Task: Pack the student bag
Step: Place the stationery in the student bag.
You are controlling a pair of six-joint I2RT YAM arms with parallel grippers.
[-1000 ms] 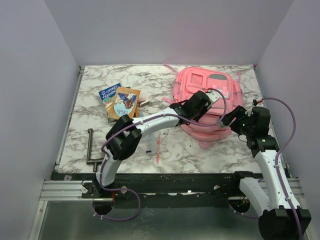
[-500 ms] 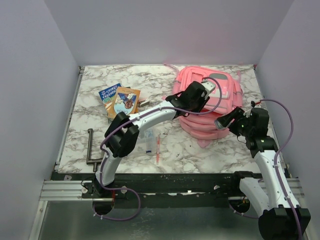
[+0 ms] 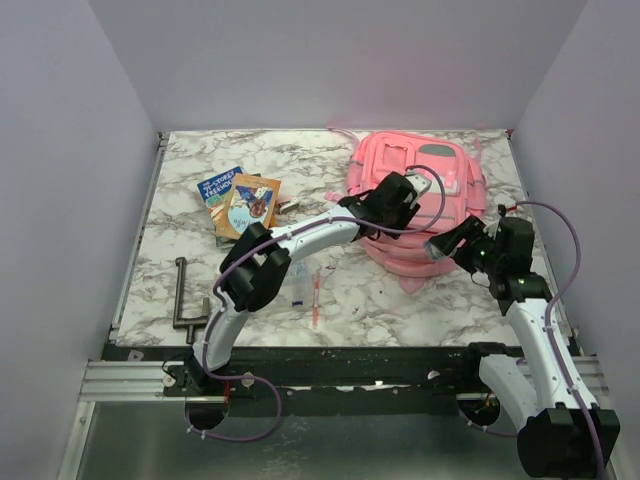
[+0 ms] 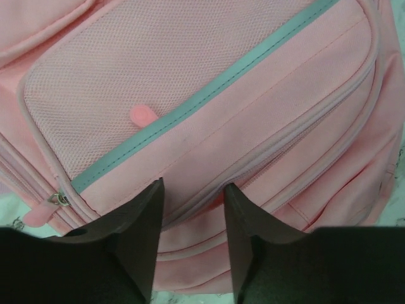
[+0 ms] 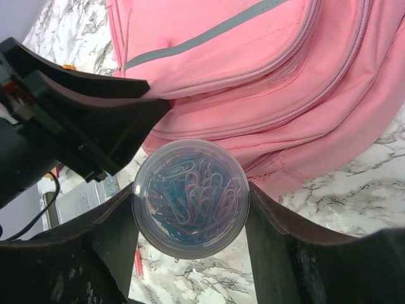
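Your left gripper (image 4: pixel 192 187) hangs spread above the backpack (image 4: pixel 266 114); your right gripper (image 5: pixel 190 212) pinches a tub of paper clips (image 5: pixel 188 190), backpack just ahead.

Left arm (image 3: pixel 310 232) crosses student bag (image 3: pixel 458 168) front; tabletop (image 3: pixel 300 160) leftward seemingly passable.

The student bag (image 3: pixel 392 158) is a big pink backpack of fabric. It lies flat in the upper right of the top view, with the front side up. A grey strip (image 4: pixel 209 94) runs along the edge of a mesh pocket (image 4: pixel 126 63). The front pocket's zip looks open. A pink zip pull (image 4: pixel 45 213) lies at the lower left of the left wrist view.
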